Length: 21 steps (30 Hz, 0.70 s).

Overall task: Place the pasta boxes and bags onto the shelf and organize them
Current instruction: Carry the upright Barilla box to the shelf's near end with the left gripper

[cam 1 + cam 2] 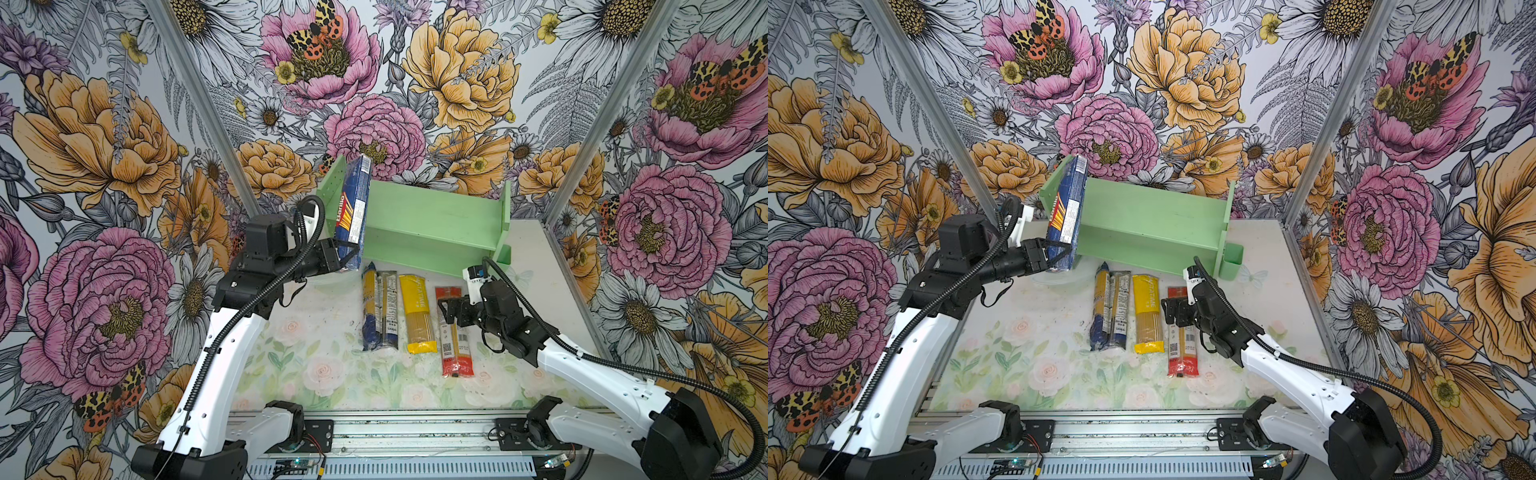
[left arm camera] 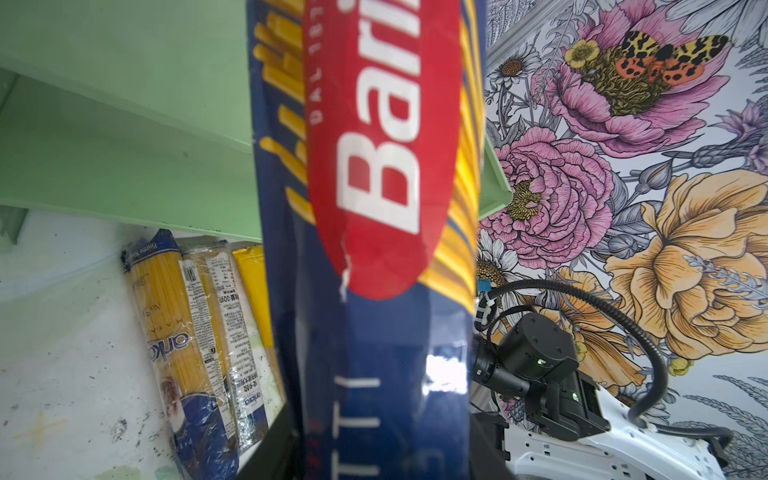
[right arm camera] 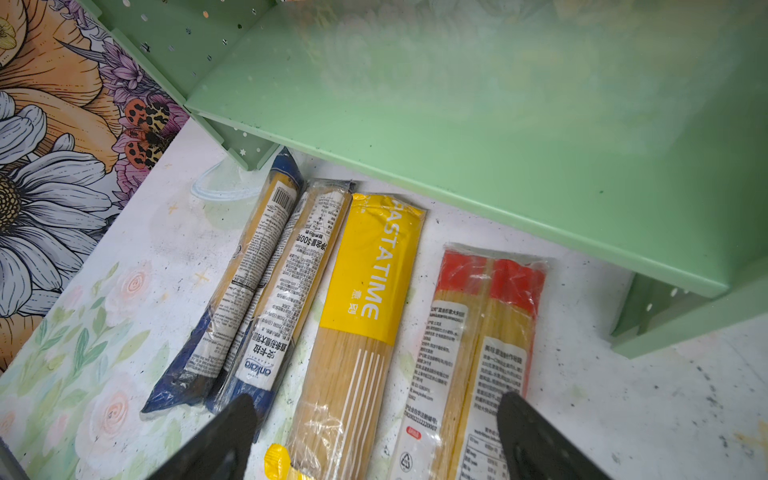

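1. Nearest you, four pasta bags lie side by side on the floral table. From the left: two navy-ended bags touching each other, a yellow bag, then a red-ended bag.
2. Your right gripper hovers low over the far part of the red-ended bag, jaws spread wide, holding nothing.
3. Farther back on the left, your left gripper clamps the lower end of the dark blue Barilla box. It stands nearly upright, off the table, at the shelf's left side panel.
4. Farthest back, the mint-green shelf stands against the flowered wall, with a small green bin on its right side.
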{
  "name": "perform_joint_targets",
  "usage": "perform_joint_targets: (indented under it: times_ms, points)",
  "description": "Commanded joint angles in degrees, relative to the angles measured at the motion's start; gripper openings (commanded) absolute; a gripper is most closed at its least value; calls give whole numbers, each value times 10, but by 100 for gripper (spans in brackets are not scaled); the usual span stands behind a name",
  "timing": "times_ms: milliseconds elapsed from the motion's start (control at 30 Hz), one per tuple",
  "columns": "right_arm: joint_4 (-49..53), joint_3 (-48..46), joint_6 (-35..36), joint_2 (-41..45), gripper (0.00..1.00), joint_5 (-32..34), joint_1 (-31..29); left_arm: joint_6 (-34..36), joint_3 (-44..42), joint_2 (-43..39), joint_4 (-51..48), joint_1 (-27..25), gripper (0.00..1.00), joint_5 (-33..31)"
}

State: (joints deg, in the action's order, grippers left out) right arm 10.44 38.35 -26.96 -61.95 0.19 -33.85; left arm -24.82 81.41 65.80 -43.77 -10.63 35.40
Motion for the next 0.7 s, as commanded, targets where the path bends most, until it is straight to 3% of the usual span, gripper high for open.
perform_joint_targets:
  times_ms: [0, 467, 667]
  points:
    - [-15, -6, 5, -2, 92, 1, -3, 60, 65, 19, 63, 4, 4, -32]
    - [-15, -14, 7, 5, 92, 5, -3, 153, 160, 146, 64, -19, 6, -210]
    - [-15, -20, 4, 16, 92, 10, -3, 213, 205, 196, 63, -38, 6, -254]
